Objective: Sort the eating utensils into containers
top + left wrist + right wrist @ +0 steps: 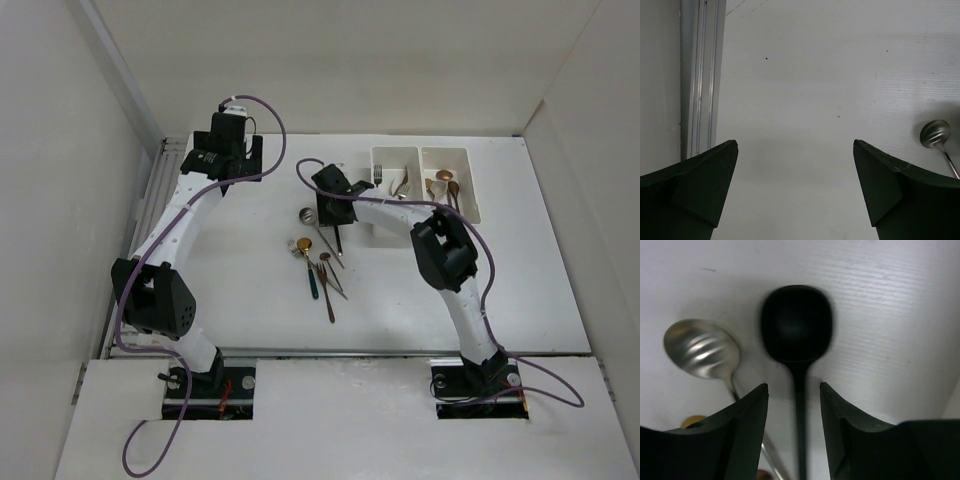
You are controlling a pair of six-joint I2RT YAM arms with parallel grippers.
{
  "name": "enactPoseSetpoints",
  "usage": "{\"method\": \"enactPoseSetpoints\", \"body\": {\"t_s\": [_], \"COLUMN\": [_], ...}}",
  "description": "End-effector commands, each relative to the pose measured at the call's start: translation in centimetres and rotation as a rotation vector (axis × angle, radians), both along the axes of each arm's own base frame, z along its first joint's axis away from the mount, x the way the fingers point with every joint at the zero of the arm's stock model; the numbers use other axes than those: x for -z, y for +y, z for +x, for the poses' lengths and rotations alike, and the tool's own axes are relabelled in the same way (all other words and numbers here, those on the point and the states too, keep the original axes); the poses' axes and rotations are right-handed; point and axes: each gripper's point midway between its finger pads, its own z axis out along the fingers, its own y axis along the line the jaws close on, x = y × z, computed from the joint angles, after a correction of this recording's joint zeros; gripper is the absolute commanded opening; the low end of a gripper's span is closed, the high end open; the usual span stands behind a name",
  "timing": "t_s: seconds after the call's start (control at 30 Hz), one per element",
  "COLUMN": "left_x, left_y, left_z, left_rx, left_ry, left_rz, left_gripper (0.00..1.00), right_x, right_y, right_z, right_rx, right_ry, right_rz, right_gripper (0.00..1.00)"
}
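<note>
Black spoon (796, 325) lies on table (250, 300) just left of containers (420, 170), beside silver spoon (702, 347); right gripper (792, 390) straddles its handle, jaws half-wide, not touching. Pick step: needs closing, lift. Left gripper (795, 150) wide, empty.

the top camera looks down from above and behind on the whole bench (250, 290), while both wrist cameras face it from close, all three sharing the silver spoon (308, 214).

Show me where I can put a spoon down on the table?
Bare table right of the right arm, in front of the bins; between the left arm and the pile. Crowded: the pile at the right claw.
</note>
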Motion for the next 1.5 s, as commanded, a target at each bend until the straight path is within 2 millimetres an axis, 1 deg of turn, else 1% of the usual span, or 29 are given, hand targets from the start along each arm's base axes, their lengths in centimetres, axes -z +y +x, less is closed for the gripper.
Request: {"method": "enactPoseSetpoints", "body": {"t_s": [0.0, 0.07, 0.17, 0.2, 0.23, 0.27, 0.3, 0.37, 0.43, 0.47, 0.57, 0.6, 0.63, 0.67, 0.7, 0.77, 0.8, 0.83, 0.9, 0.93, 0.97, 1.1, 1.2, 1.23, 1.27, 1.3, 1.33, 1.4, 1.47], "left_x": [-2.1, -2.1, -2.1, -2.1, -2.1, -2.1, -2.1, -2.1, -2.1, -2.1, -2.1, -2.1, -2.1, -2.1, -2.1, -2.1, -2.1, -2.1, -2.4, -2.4, -2.4, -2.4, -2.0, -2.0, -2.4, -2.0, -2.0, -2.4, -2.4], "left_y": [0.7, 0.7, 0.7, 0.7, 0.7, 0.7, 0.7, 0.5, 0.5, 0.5, 0.5, 0.5, 0.5, 0.5, 0.5, 0.5, 0.5, 0.5, 0.6, 0.6, 0.6, 0.4, 0.4, 0.4, 0.5, 0.5, 0.5, 0.5, 0.5], "left_z": [-0.3, -0.3, -0.3, -0.3, -0.3, -0.3, -0.3, -0.3, -0.3, -0.3, -0.3, -0.3, -0.3, -0.3, -0.3, -0.3, -0.3, -0.3, -0.5, -0.5, -0.5, -0.5, -0.6, -0.6, -0.7, -0.8, -0.8, -1.0, -1.0], "left_rx": [-0.017, -0.017, -0.017, -0.017, -0.017, -0.017, -0.017, -0.009, -0.009, -0.009, -0.009, -0.009, -0.009, -0.009, -0.009, -0.009, -0.009, -0.009, -0.009, -0.009, -0.009, -0.002, -0.002, -0.002, -0.002, -0.002, -0.002, -0.002, -0.002], "left_ry": [-0.060, -0.060, -0.060, -0.060, -0.060, -0.060, -0.060, -0.059, -0.059, -0.059, -0.059, -0.059, -0.059, -0.059, -0.059, -0.059, -0.059, -0.059, -0.067, -0.067, -0.067, -0.066, -0.057, -0.057, -0.066, -0.056, -0.056, -0.066, -0.066], "left_rz": [0.008, 0.008, 0.008, 0.008, 0.008, 0.008, 0.008, 0.002, 0.002, 0.002, 0.002, 0.002, 0.002, 0.002, 0.002, 0.002, 0.002, 0.002, 0.000, 0.000, 0.000, -0.006, -0.003, -0.003, -0.006, -0.003, -0.003, -0.006, -0.006], "left_gripper": [1.00, 1.00, 1.00, 1.00, 1.00, 1.00, 1.00, 1.00, 1.00, 1.00, 1.00, 1.00, 1.00, 1.00, 1.00, 1.00, 1.00, 1.00, 1.00, 1.00, 1.00, 1.00, 1.00, 1.00, 1.00, 1.00, 1.00, 1.00, 1.00], "right_x": [-1.1, -0.6, 1.0, 1.5, 1.6, 1.9, 1.8, 0.3, -3.5, -7.3, -15.1, -16.9, -21.9, -23.7, -25.1, -27.1, -26.3, -26.1, -24.4, -23.7, -23.6, -18.0, -15.6, -14.4, -14.0, -14.6, -13.8, -14.7, -17.2], "right_y": [0.4, 0.5, 0.6, 0.4, 0.1, -0.2, -0.3, -0.6, -0.2, -0.4, -1.3, -2.5, -3.7, -5.2, -8.5, -13.1, -15.5, -20.2, -24.6, -27.7, -28.6, -31.6, -33.4, -33.4, -34.3, -34.5, -34.5, -34.1, -34.0], "right_z": [0.2, 0.1, -0.8, -0.8, -0.8, -0.8, -0.7, -0.3, 0.4, 1.0, 1.8, 2.1, 2.2, 2.5, 3.8, 4.6, 5.1, 6.0, 6.0, 6.2, 6.3, 7.2, 7.7, 7.9, 7.9, 8.1, 7.9, 7.9, 7.8], "right_rx": [0.047, 0.042, 0.019, 0.024, 0.032, 0.038, 0.043, 0.041, 0.001, -0.019, -0.030, -0.024, -0.003, 0.007, 0.072, 0.136, 0.175, 0.274, 0.364, 0.413, 0.414, 0.407, 0.427, 0.422, 0.451, 0.461, 0.455, 0.443, 0.446], "right_ry": [-0.017, -0.016, 0.019, 0.027, 0.026, 0.030, 0.025, -0.013, -0.095, -0.178, -0.356, -0.402, -0.506, -0.550, -0.581, -0.608, -0.590, -0.580, -0.513, -0.486, -0.479, -0.352, -0.306, -0.283, -0.274, -0.289, -0.263, -0.275, -0.323], "right_rz": [0.010, 0.020, -0.005, -0.023, -0.038, -0.054, -0.061, -0.065, -0.034, -0.020, 0.002, -0.003, 0.044, 0.031, 0.017, -0.015, -0.057, -0.121, -0.229, -0.277, -0.283, -0.319, -0.325, -0.333, -0.343, -0.345, -0.354, -0.332, -0.308], "right_gripper": [0.51, 0.47, 0.33, 0.27, 0.12, 0.02, 0.00, 0.00, 0.00, 0.00, 0.00, 0.00, 0.00, 0.00, 0.00, 0.00, 0.00, 0.00, 0.00, 0.00, 0.00, 0.00, 0.06, 0.13, 0.41, 0.55, 0.65, 0.74, 0.76]}}
